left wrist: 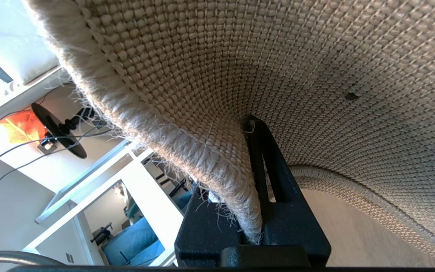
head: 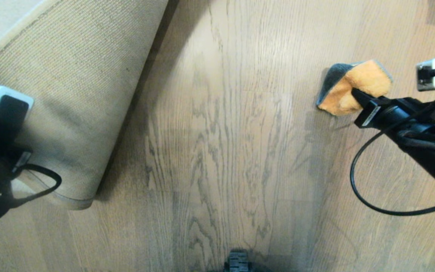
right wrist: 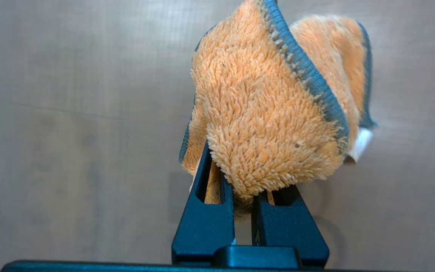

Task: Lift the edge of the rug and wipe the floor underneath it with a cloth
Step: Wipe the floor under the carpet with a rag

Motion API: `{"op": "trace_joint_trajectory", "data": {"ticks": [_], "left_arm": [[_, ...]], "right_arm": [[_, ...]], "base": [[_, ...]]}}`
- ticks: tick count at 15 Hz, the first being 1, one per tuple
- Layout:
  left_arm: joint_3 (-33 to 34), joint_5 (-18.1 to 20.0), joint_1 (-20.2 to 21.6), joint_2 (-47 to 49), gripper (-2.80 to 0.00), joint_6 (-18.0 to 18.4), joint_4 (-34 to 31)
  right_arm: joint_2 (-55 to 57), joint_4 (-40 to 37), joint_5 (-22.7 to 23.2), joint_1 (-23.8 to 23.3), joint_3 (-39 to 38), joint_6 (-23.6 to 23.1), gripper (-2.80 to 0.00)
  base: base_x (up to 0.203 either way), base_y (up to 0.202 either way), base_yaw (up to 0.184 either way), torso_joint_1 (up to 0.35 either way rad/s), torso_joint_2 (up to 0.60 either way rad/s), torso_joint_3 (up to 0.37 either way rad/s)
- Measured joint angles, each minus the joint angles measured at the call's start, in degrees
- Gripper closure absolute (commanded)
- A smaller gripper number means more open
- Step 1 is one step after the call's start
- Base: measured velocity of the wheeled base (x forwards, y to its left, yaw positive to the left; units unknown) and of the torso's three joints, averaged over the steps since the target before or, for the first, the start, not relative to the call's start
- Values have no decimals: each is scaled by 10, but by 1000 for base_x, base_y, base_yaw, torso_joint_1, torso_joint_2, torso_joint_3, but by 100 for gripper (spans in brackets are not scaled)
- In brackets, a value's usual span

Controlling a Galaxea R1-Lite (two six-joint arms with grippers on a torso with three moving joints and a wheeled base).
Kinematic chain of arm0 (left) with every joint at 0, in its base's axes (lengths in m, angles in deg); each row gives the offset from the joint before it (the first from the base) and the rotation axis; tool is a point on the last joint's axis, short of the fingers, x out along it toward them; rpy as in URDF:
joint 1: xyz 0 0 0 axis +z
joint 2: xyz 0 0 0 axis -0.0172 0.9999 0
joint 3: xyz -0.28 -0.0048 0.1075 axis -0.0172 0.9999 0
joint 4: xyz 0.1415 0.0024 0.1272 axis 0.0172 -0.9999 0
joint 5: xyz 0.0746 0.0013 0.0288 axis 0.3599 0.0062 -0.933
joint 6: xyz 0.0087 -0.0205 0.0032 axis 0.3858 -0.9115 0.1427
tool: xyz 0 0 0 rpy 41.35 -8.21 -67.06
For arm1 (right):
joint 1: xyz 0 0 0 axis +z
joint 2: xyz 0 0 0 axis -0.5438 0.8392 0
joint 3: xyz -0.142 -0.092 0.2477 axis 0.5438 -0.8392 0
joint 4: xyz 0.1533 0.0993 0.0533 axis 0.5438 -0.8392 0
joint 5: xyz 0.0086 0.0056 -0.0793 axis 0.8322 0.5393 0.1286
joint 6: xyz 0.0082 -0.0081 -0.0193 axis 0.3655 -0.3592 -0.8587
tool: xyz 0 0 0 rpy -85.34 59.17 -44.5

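At the bottom centre of the head view a small dark part of the robot (head: 238,261) pokes into frame, with the wood-grain floor (head: 221,151) spreading out above it. At the left edge, the left gripper (head: 8,104) is clenched on the rug edge (head: 74,202), holding it folded up and back so that the coarse tan woven backing (head: 74,87) faces the camera and the rounded corner hangs at lower left. In the left wrist view the black fingers (left wrist: 270,170) pinch the frayed, bound rim (left wrist: 217,170) between them, the backing arches overhead, and a strip of floor (left wrist: 346,226) shows beneath it.

At the right of the head view, the right gripper (head: 355,94) reaches in from the right edge, grasping the orange cloth (head: 357,88) with grey trim. The cloth lies well apart from the rug, at the upper right. The right wrist view shows the cloth (right wrist: 266,113) bunched and nipped between the two black fingers (right wrist: 206,226), a white tag (right wrist: 360,145) at one side; whether it touches the boards is unclear.
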Motion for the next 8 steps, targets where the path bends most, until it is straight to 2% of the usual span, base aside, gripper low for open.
{"op": "trace_joint_trajectory", "data": {"ticks": [4,5,8], "left_arm": [[3,0,-1,0,0,0,0],[3,1,-1,0,0,0,0],[2,2,-1,3,0,0,1]], "right_arm": [[-38,-38,15,-108,-2,-10,0],[-42,-37,37,-142,-2,-14,0],[-49,-34,143,-262,-2,-32,0]], "base": [[0,0,0,0,0,0],[0,0,0,0,0,0],[0,0,0,0,0,0]]}}
